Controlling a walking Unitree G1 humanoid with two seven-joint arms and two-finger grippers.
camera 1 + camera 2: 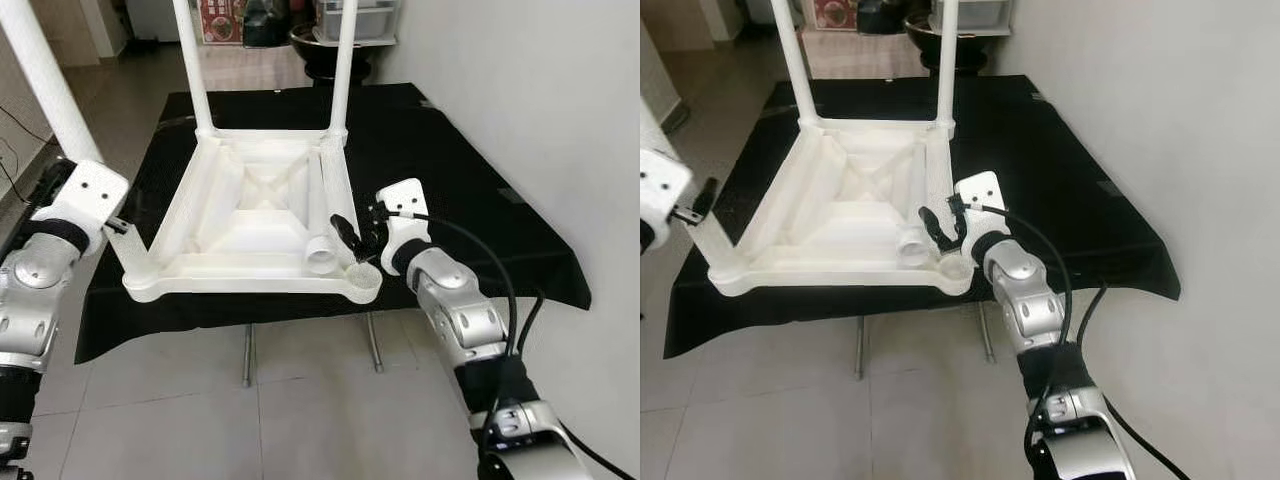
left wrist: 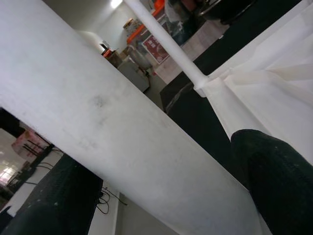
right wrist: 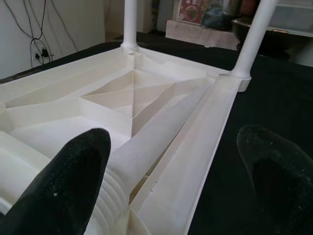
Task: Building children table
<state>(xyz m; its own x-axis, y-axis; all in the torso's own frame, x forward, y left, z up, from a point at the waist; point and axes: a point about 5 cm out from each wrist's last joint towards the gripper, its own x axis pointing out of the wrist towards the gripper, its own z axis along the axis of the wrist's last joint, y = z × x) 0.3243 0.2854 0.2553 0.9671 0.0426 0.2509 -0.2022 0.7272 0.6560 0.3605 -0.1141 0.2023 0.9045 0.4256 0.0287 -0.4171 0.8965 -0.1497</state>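
On the black-clothed table [image 1: 470,190], the upturned white children table [image 1: 250,215] has a loose leg [image 1: 322,215] lying inside near its front right corner, the right gripper [image 1: 362,238] spread wide beside it, the left gripper [image 1: 118,226] open around the front-left leg [image 1: 60,100].

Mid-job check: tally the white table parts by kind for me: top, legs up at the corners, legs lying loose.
Upside-down white plastic tabletop: 1
White plastic legs up at corners: 3 (near-left leg between the left claw fingers)
Loose white plastic leg lying in the tabletop: 1
Total: 5
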